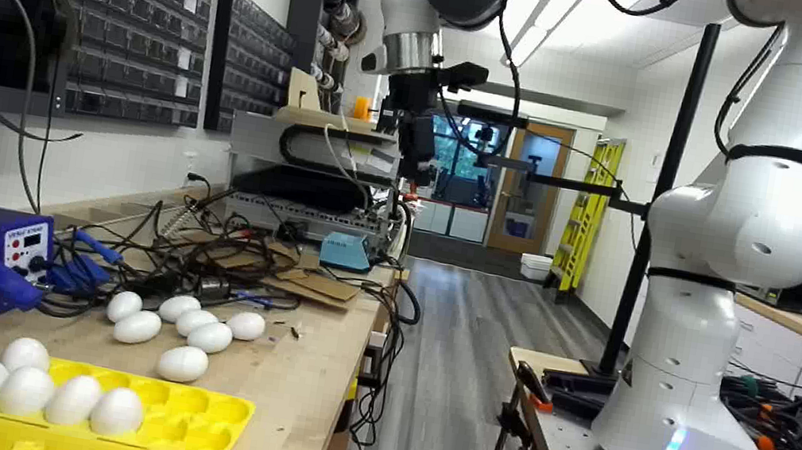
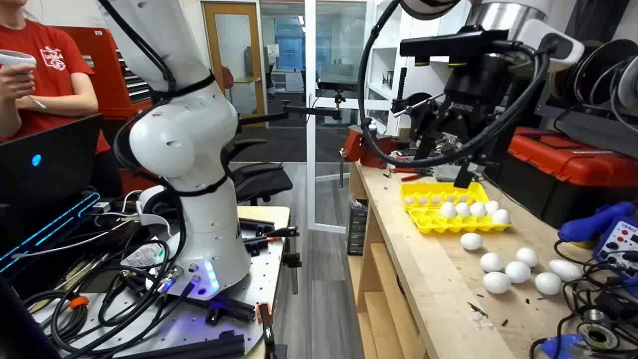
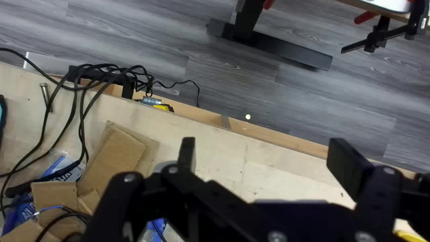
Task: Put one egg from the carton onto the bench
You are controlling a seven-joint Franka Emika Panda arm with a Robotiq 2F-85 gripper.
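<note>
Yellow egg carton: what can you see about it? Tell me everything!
The carton is bright yellow and looks like plastic. It lies open on the light-wood bench, its other half folded back beside the rows of round cups. Five white eggs fill cups at one end, four in one row and one in the next; cups at the opposite end are empty. Only the bench and eggs seem to touch it; a loose egg lies nearby.
</note>
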